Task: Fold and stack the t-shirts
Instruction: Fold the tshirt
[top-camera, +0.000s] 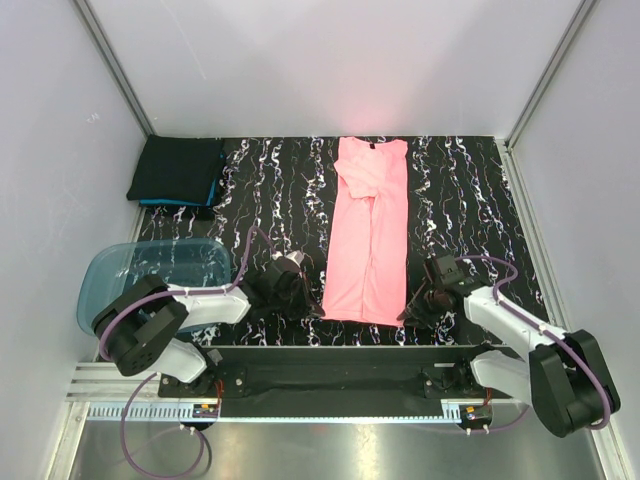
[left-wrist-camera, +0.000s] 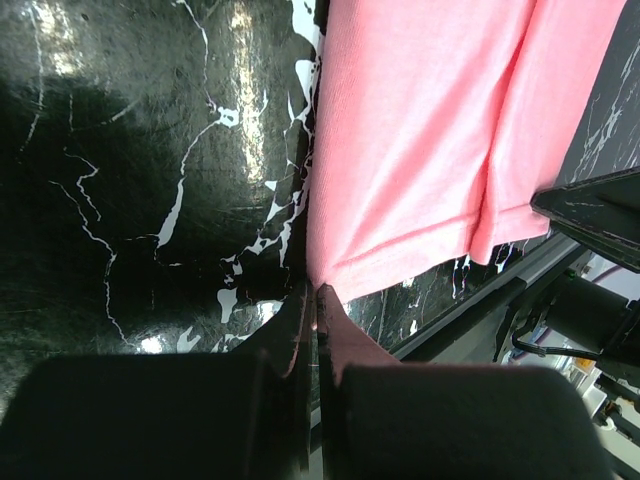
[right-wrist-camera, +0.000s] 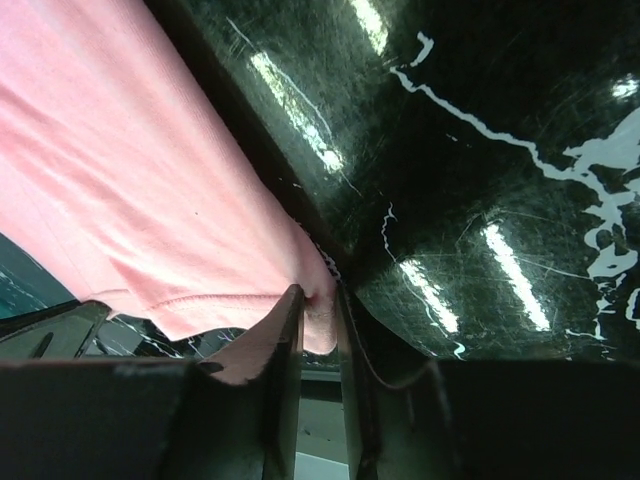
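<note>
Listing what stands on the table (top-camera: 260, 190), black with white marbling, as I see it from my console.

Item 1, salmon-pink t-shirt (top-camera: 368, 235): lies flat at the centre, folded into a long narrow strip with the sleeves turned in. The collar and dark neck label are at 12 o'clock, the hem at 6 o'clock. I judge the lengthwise folds done and the crosswise fold not yet made.

Item 2, left fingers (left-wrist-camera: 288, 345): pressed together on the hem's corner at 7 o'clock of the shirt, with pink cloth pinched between them, low against the table.

Item 3, right fingers (right-wrist-camera: 283, 335): at the opposite hem corner, 5 o'clock of the shirt. They stand close together with the tip of the corner caught in the narrow gap. I rate this hold thinner than the left's.

Reason for the hold: a corner each keeps the hem straight and taut. I judge it could then be carried toward 12 o'clock onto the collar without sagging or skewing.

Item 4, folded stack (top-camera: 178, 172): black over teal-blue, at 10 o'clock in the far corner, well apart. I take it as the pink shirt's destination, set out of the folding area.

Item 5, blue plastic tub (top-camera: 150, 268): translucent, at 8 o'clock. I cannot tell its contents.
</note>
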